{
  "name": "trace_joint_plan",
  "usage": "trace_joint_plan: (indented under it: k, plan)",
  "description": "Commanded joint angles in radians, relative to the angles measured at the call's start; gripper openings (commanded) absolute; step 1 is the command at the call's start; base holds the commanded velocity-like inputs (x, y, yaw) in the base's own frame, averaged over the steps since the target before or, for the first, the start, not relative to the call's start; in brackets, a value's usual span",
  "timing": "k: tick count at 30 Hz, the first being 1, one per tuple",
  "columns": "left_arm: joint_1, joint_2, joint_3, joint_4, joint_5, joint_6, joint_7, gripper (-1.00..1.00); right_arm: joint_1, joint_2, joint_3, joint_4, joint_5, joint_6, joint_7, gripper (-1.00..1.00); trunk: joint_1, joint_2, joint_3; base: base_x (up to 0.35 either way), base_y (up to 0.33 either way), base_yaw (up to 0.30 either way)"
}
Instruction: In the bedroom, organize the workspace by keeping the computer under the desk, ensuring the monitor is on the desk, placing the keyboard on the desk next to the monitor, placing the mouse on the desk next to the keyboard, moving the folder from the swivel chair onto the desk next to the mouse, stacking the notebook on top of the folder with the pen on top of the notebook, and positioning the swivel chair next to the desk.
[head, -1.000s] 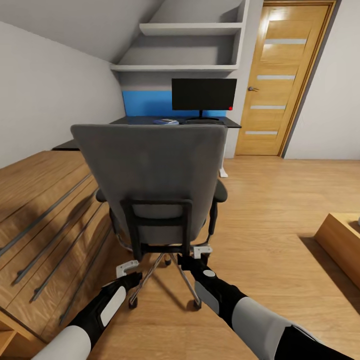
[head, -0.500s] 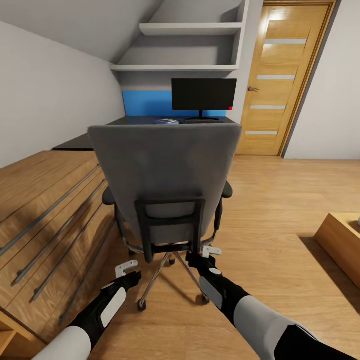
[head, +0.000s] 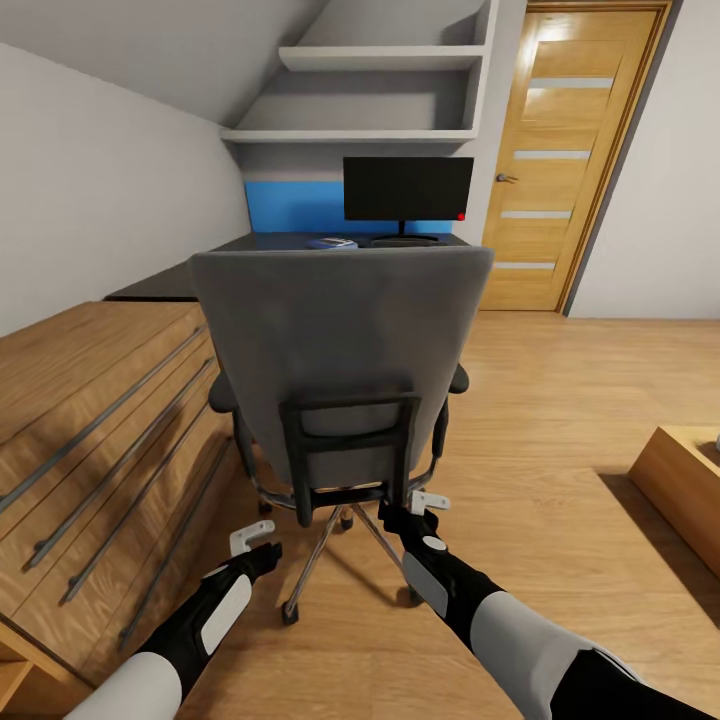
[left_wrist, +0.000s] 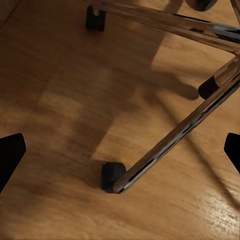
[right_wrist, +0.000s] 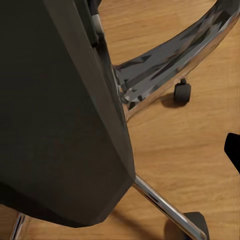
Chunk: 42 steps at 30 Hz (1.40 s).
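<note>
The grey swivel chair (head: 340, 330) stands in front of me with its back toward me, its chrome wheeled base (left_wrist: 170, 145) on the wood floor. Behind it is the black-topped desk (head: 280, 241) with the monitor (head: 408, 188) upright on it and the flat blue folder (head: 332, 242) to the monitor's left. My left gripper (head: 252, 540) hangs open low beside the chair base, holding nothing. My right gripper (head: 425, 502) is open close under the seat's (right_wrist: 55, 110) rear right edge, with one fingertip (right_wrist: 233, 150) showing past it.
A light wooden drawer chest (head: 90, 420) runs along the left, close to the chair. A wooden door (head: 570, 150) stands at the back right. A low wooden box (head: 690, 480) sits at the right edge. Open floor lies right of the chair.
The chair has rolled to the right and a little away from the chest. My right gripper has gone right with it; the left gripper has barely moved.
</note>
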Motion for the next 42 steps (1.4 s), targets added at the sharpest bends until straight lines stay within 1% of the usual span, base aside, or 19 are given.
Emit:
trace_joint_plan:
  k: [1,8,12,14,15,20,21,26,29,31,37,42]
  plan:
    - [0.0,0.001,-0.006,-0.002,0.007,0.003,0.01,1.0,-0.001,0.0,0.008,0.0,-0.011,-0.006,-0.005,1.0,0.0,0.0,-0.001,0.0,0.0,0.0]
    - [-0.001,0.005,0.005,0.023,0.008,-0.039,0.016,1.0,-0.001,-0.001,0.009,0.0,-0.01,-0.006,-0.005,1.0,0.0,0.0,-0.001,0.0,0.0,0.0]
    - [-0.002,0.007,0.008,0.0,0.008,-0.042,0.022,1.0,-0.001,-0.001,0.009,0.0,-0.01,-0.006,-0.004,1.0,0.0,0.0,-0.001,0.0,0.0,0.0]
    - [-0.002,0.01,0.015,-0.017,0.008,-0.042,0.036,1.0,-0.001,-0.001,0.009,-0.001,-0.01,-0.006,-0.004,1.0,0.0,0.0,-0.001,0.0,0.0,0.0]
    - [-0.002,0.012,0.025,-0.033,0.008,-0.042,0.063,1.0,-0.001,-0.001,0.009,-0.001,-0.009,-0.006,-0.004,1.0,0.0,0.0,-0.001,0.0,0.0,0.0]
    - [-0.021,0.012,0.039,-0.076,0.007,-0.042,0.169,1.0,-0.001,-0.001,0.01,-0.001,-0.009,-0.006,-0.004,1.0,0.0,0.0,-0.001,0.0,0.0,0.0]
    - [-0.034,0.012,0.042,-0.091,0.008,-0.041,0.21,1.0,-0.001,-0.001,0.01,-0.001,-0.009,-0.006,-0.004,1.0,0.0,0.0,-0.001,0.0,0.0,0.0]
    - [-0.053,0.013,0.048,-0.11,0.01,-0.043,0.269,1.0,-0.001,-0.001,0.01,0.0,-0.009,-0.007,-0.004,1.0,0.0,0.0,-0.001,0.0,0.0,0.0]
    - [-0.057,0.014,0.05,-0.114,0.01,-0.05,0.279,1.0,-0.001,-0.001,0.01,0.0,-0.009,-0.008,-0.003,1.0,0.0,0.0,-0.001,0.0,0.0,0.0]
    - [-0.058,0.016,0.05,-0.116,0.01,-0.067,0.283,1.0,-0.001,-0.001,0.01,0.0,-0.009,-0.01,-0.001,1.0,0.0,0.0,-0.001,0.0,0.0,0.0]
    - [-0.06,0.023,0.051,-0.115,0.01,-0.148,0.287,1.0,-0.001,-0.003,0.01,-0.001,-0.008,-0.014,0.001,1.0,0.0,0.0,-0.001,0.0,0.0,0.0]
    - [-0.06,0.027,0.051,-0.105,0.01,-0.17,0.289,1.0,0.0,-0.005,0.01,-0.002,-0.006,-0.015,0.002,1.0,0.0,0.0,-0.001,0.0,0.0,0.0]
